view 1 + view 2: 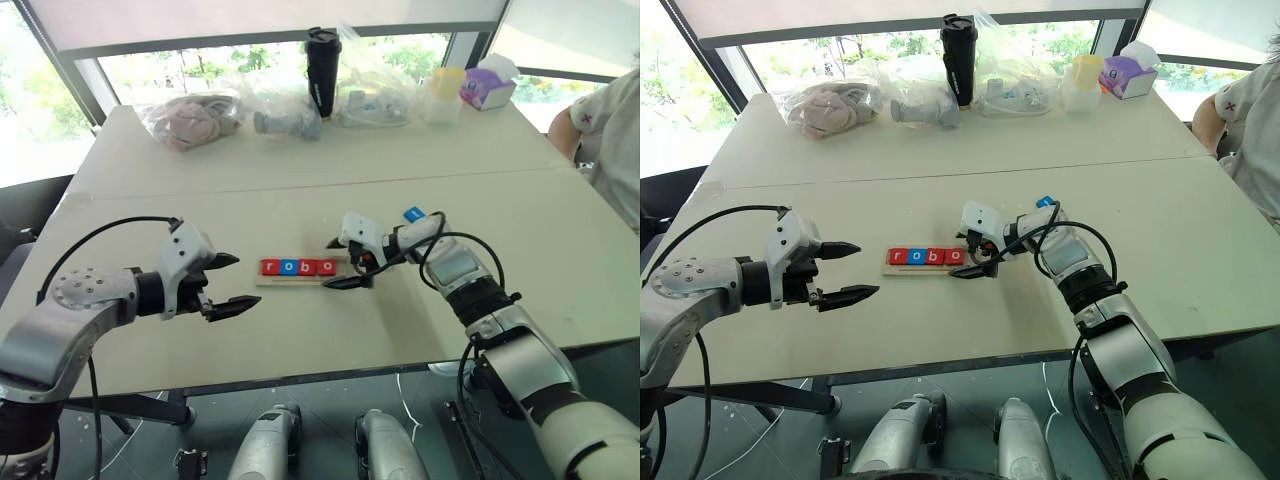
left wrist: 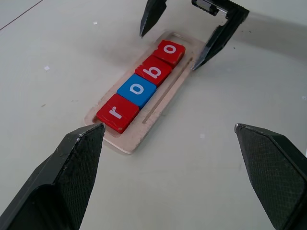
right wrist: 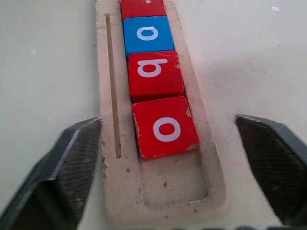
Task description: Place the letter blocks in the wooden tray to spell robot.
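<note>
The wooden tray (image 3: 165,194) lies at the middle of the table. Four letter blocks (image 1: 298,267) sit in it in a row, reading r (image 2: 117,111), o (image 2: 137,89), b (image 2: 153,70), o (image 2: 169,51); red, blue, red, red. The tray's right end slot is bare. My right gripper (image 1: 336,264) is open, its fingers straddling that right end, with nothing between them but the last red block lying in the tray. A small blue block (image 1: 414,213) lies on the table beyond my right wrist; its letter is hidden. My left gripper (image 1: 243,281) hangs open left of the tray, holding nothing.
Along the table's far edge stand plastic bags (image 1: 192,118), a black tumbler (image 1: 322,70), a yellow cup (image 1: 446,88) and a purple tissue box (image 1: 487,86). A person's arm (image 1: 600,125) shows at the right edge. A seam (image 1: 300,180) crosses the table.
</note>
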